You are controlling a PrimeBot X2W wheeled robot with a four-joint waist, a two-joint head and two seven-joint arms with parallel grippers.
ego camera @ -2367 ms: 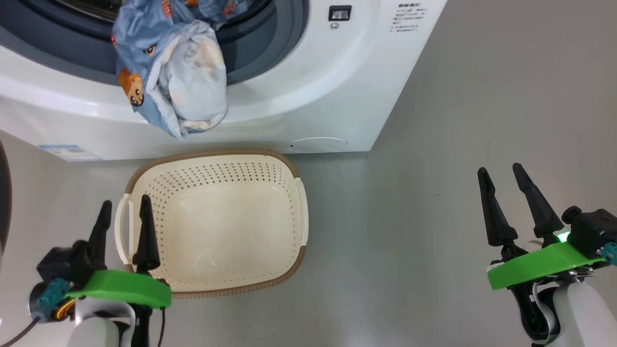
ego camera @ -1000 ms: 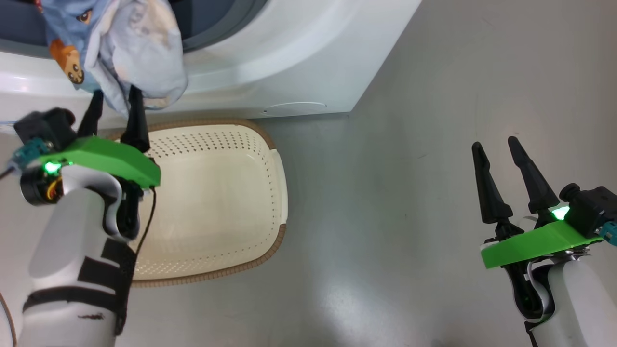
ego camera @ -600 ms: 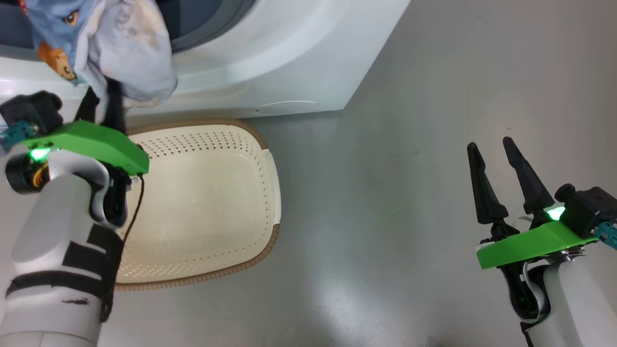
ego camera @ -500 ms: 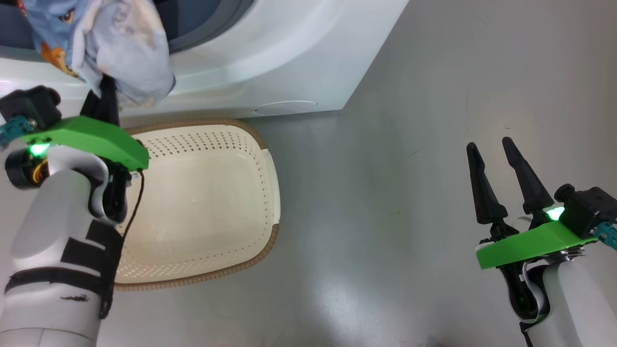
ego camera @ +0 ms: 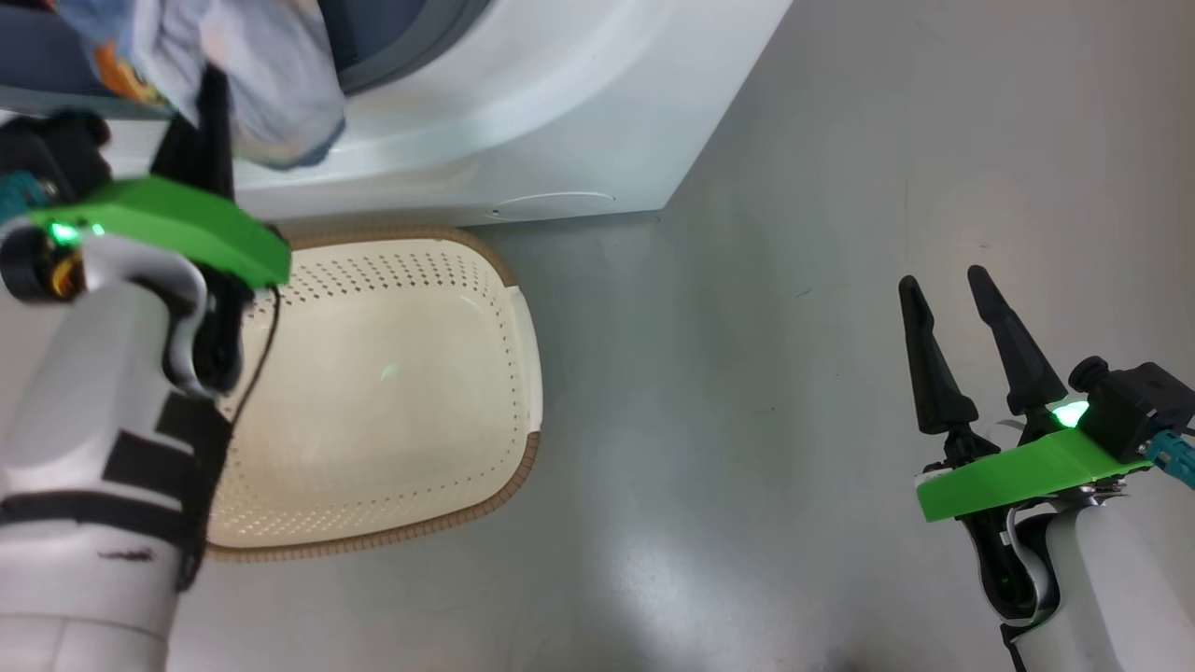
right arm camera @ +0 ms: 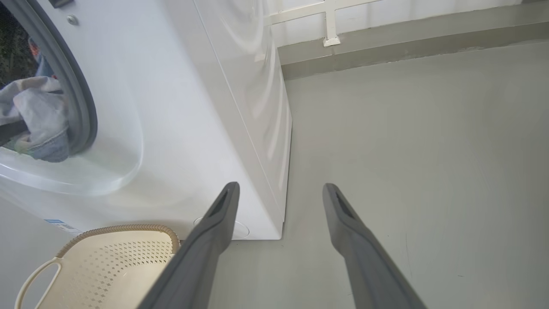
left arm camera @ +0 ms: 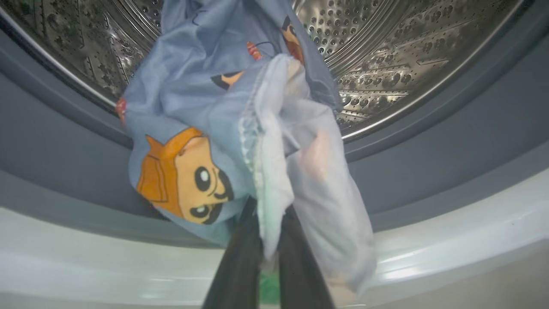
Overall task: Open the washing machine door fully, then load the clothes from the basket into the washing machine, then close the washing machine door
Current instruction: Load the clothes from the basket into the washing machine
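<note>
The denim-blue clothes (ego camera: 271,84) with orange cartoon patches hang out of the washing machine (ego camera: 523,103) over its lower gasket. In the left wrist view the clothes (left arm camera: 206,128) drape in front of the steel drum (left arm camera: 407,51). My left gripper (ego camera: 207,89) is shut on the pale lower fold, its fingers (left arm camera: 240,266) pinching the cloth from below. The cream basket (ego camera: 527,355) stands on the floor just under the machine, holding nothing. My right gripper (ego camera: 943,277) hovers open over bare floor at the right, nothing between its fingers (right arm camera: 214,227). The washing machine door is out of view.
Grey floor (ego camera: 747,373) stretches to the right of the machine and the basket. In the right wrist view the machine's side (right arm camera: 240,107) faces a wall base (right arm camera: 386,38) at the back. A blue label sticker (right arm camera: 62,225) sits low on the machine's front.
My left gripper has shut on the hanging clothes and moved with them towards the drum opening. The right arm has stayed where it was.
</note>
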